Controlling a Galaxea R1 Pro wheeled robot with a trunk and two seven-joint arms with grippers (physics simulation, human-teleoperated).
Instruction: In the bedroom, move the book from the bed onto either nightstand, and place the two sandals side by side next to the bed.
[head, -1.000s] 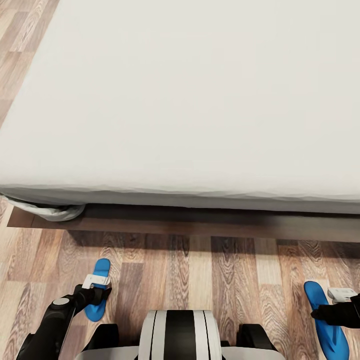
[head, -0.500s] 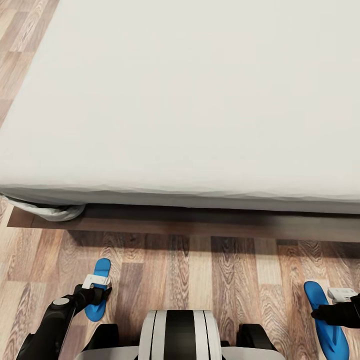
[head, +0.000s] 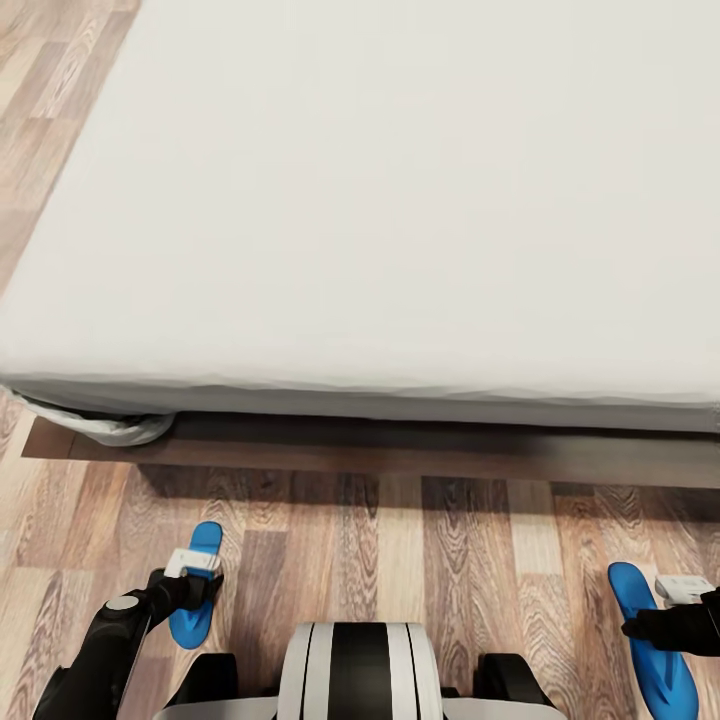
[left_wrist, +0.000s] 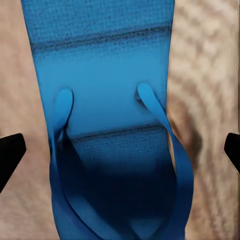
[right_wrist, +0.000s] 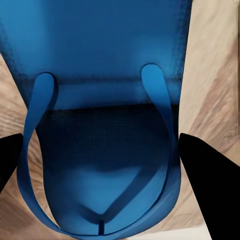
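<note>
Blue sandals sit well apart on the wood floor (head: 400, 540) by the bed (head: 380, 220): left sandal (head: 197, 585) under the left tool (head: 192, 566), right sandal (head: 650, 640) under the right tool (head: 685, 592). Both tools' fingers are spread either side of the straps. Only the camera has shifted; no writing visible.

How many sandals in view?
2. One sandal on the floor under the left gripper, the other sandal far off under the right gripper. Both lie short of the bed.

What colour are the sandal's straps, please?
Bright blue, matching the sole; the straps show best in the right wrist view.
</note>
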